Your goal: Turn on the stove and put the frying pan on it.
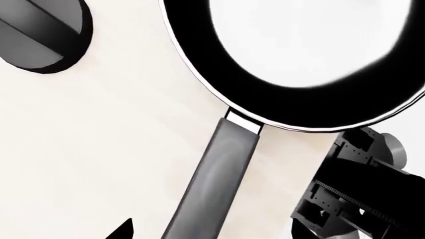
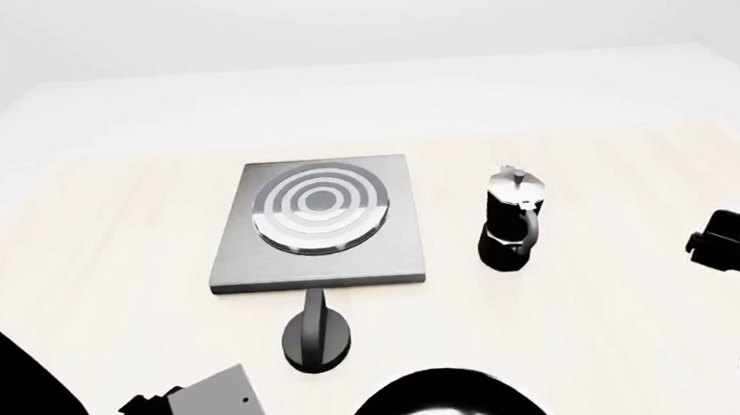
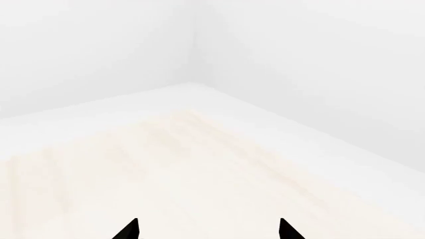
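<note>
Black frying pan bears no lettering.

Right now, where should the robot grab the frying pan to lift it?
By its long dark handle, probably from above, fingers closing across its narrow width. It sticks straight out from the frying pan with bare table on both sides; the wide round rim looks too broad to pinch.

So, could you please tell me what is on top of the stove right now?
Nothing: the stove shows only its bare ringed burner. The pan sits near the table's front edge, mostly cropped.
</note>
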Robot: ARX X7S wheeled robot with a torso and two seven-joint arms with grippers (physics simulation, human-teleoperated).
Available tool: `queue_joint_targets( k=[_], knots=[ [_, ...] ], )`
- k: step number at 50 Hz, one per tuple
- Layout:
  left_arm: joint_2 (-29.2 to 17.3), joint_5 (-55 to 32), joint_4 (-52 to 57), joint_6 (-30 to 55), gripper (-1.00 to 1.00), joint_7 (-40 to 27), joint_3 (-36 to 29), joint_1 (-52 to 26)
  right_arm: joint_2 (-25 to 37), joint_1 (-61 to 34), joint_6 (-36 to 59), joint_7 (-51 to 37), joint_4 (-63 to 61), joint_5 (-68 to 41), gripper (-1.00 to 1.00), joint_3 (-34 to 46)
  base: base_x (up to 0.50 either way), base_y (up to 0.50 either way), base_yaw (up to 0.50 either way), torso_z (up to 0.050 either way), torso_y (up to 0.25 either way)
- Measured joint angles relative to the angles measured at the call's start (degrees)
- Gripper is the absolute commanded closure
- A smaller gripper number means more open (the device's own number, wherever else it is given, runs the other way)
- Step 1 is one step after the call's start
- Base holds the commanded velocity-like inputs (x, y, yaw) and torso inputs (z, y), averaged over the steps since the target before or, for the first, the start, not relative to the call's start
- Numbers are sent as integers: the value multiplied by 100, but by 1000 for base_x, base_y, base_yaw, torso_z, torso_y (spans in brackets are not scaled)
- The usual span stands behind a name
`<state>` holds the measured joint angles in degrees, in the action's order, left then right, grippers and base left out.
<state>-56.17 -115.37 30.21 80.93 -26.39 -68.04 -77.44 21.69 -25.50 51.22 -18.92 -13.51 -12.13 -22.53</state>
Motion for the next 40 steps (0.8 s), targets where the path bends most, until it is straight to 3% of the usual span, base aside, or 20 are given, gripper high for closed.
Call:
queue_joint_targets(
  k=[40],
  knots=[
    [554, 2199, -735, -28, -100, 1834, -286, 848, -16, 73, -114, -14, 22, -37, -100, 11, 0, 0, 0, 0, 0]
  ],
)
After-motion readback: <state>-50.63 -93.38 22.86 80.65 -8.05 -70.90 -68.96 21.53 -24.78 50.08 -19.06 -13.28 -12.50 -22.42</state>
